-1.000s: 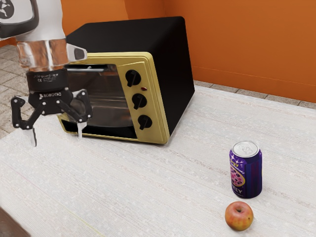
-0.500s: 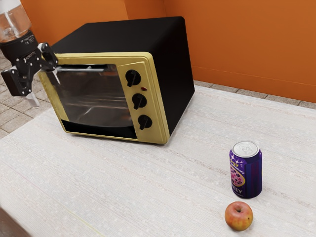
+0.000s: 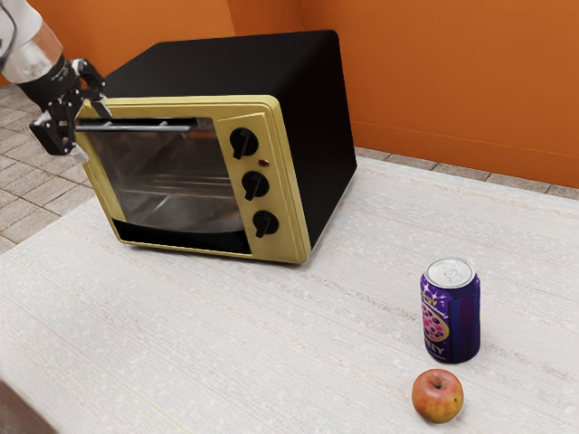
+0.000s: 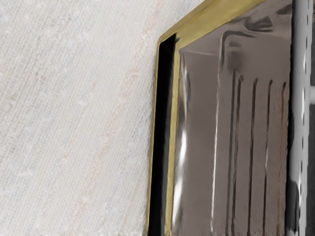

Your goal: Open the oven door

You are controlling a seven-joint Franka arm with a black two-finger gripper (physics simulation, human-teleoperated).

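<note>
The gripper (image 3: pixel 92 133) is tilted at the oven's upper corner on the exterior view's left. Its two fingers stand apart, with the far end of the door handle (image 3: pixel 149 127) between or just behind them; contact cannot be made out. The oven (image 3: pixel 288 181) has a gold front and black sides. Its glass door (image 3: pixel 176 185) appears closed against the frame. In the wrist view, the metal handle (image 4: pixel 299 118) runs along one edge beside the dark door glass (image 4: pixel 199 123), with the gold frame (image 4: pixel 216 24) around it.
A purple can (image 3: pixel 450 312) stands on the pale table (image 3: pixel 271 344), with a red-yellow apple (image 3: pixel 438 395) close by it. Both are well apart from the oven. Behind the oven is an orange wall (image 3: pixel 452 81).
From in front of the glass, my hand has gone toward the exterior view's left and tilted. Over the last half second it has come up and closer to the handle's end.
</note>
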